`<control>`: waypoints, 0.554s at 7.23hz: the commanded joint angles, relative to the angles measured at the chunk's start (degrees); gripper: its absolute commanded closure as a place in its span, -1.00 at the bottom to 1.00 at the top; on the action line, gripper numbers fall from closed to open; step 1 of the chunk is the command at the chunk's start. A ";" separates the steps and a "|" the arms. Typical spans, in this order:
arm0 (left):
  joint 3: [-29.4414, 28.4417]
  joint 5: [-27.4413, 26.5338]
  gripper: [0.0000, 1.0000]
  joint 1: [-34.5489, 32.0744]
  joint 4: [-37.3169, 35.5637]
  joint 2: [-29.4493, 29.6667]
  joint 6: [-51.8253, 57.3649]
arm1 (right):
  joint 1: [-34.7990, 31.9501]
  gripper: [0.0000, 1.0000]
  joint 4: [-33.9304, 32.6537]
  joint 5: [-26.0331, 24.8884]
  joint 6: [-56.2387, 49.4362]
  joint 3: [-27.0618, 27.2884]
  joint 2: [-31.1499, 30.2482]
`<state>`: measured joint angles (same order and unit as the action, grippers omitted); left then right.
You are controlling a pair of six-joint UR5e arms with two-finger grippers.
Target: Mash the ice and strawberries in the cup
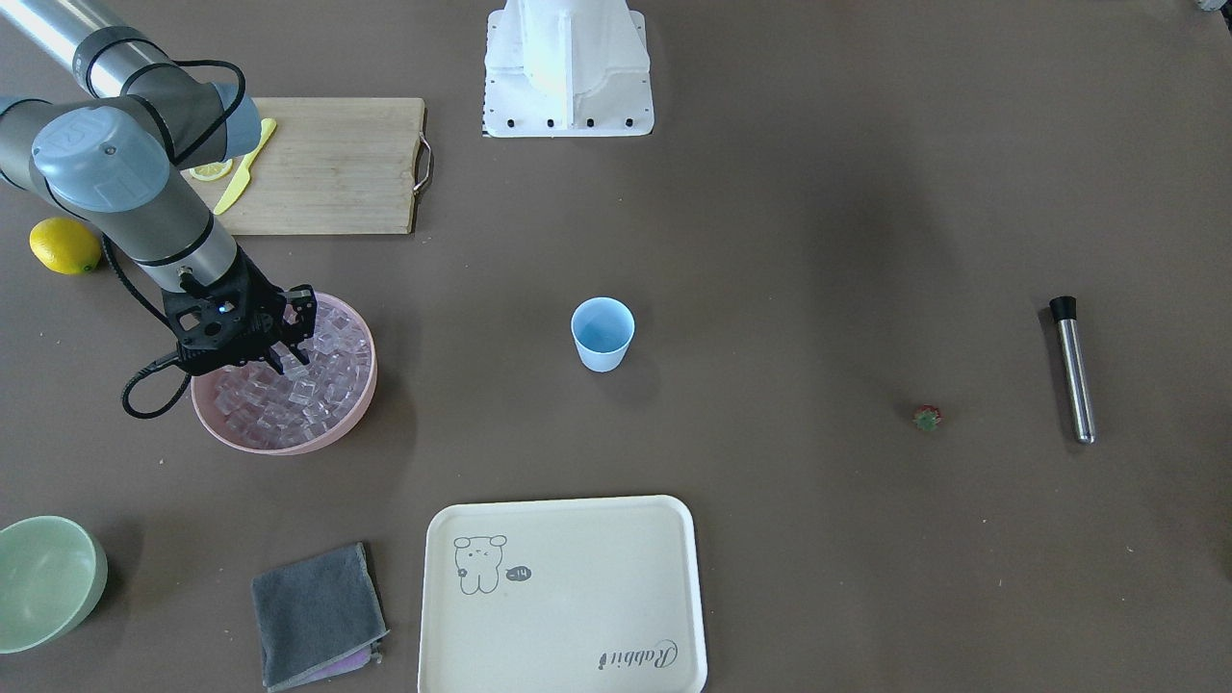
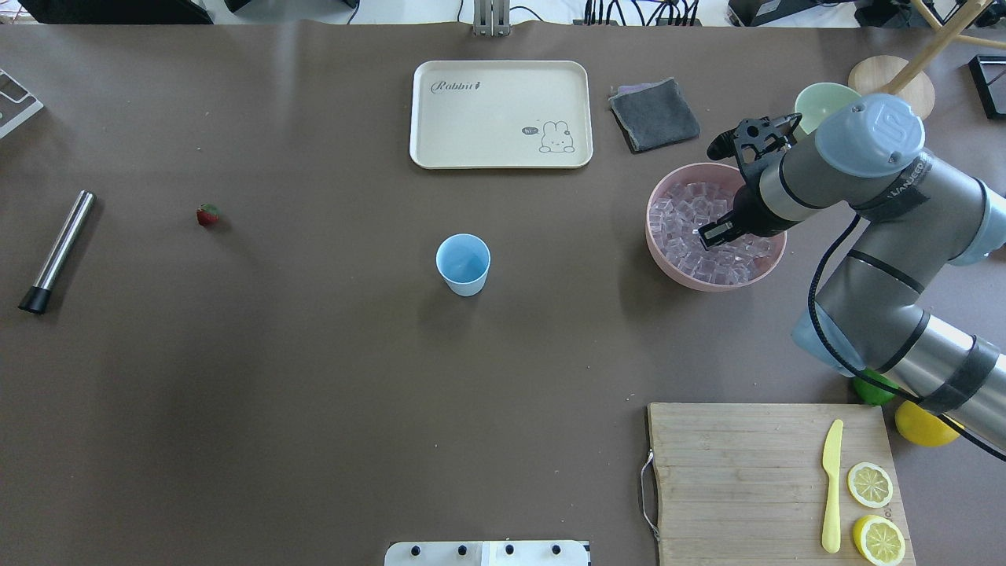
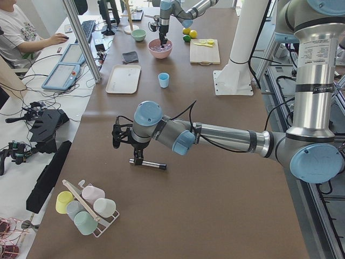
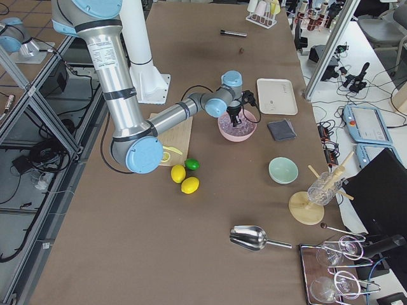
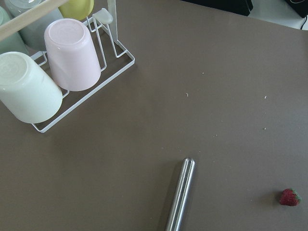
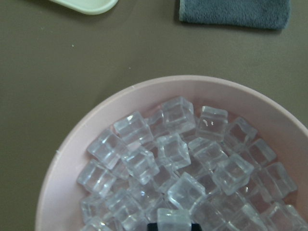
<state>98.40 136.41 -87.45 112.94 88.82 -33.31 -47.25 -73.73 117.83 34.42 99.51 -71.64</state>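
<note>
The light-blue cup point(image 1: 603, 332) stands upright mid-table, and nothing shows inside it in the overhead view point(image 2: 464, 265). The ice point(image 6: 178, 115) fills a wide pink bowl point(image 1: 279, 445). My right gripper point(image 2: 707, 234) is lowered into that bowl, with its fingertips close on either side of one ice cube point(image 6: 173, 220). The strawberry point(image 1: 927, 416) lies alone on the table, near a steel muddler point(image 1: 1073, 371). My left gripper point(image 3: 138, 160) hovers over the muddler and shows only in the exterior left view. I cannot tell whether it is open or shut.
A cream tray point(image 1: 563, 597), a grey cloth point(image 1: 318, 611) and a pale green bowl point(image 1: 43, 577) lie along the far side. A cutting board point(image 1: 327, 164) carries a yellow knife and lemon pieces, with a lemon point(image 1: 64, 245) beside it. A cup rack point(image 5: 57, 72) stands near the muddler.
</note>
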 commanded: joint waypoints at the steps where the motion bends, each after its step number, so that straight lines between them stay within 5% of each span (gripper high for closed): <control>1: 0.04 0.00 -0.95 0.00 0.00 0.04 0.00 | -0.30 1.00 -14.17 0.29 3.43 2.97 9.08; 4: -0.49 0.00 -0.95 0.09 0.17 0.21 0.18 | 6.00 1.00 -19.87 -3.55 18.35 1.05 22.37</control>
<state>98.26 136.41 -87.39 113.02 88.91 -33.22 -44.14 -91.99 116.56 46.06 101.66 -54.79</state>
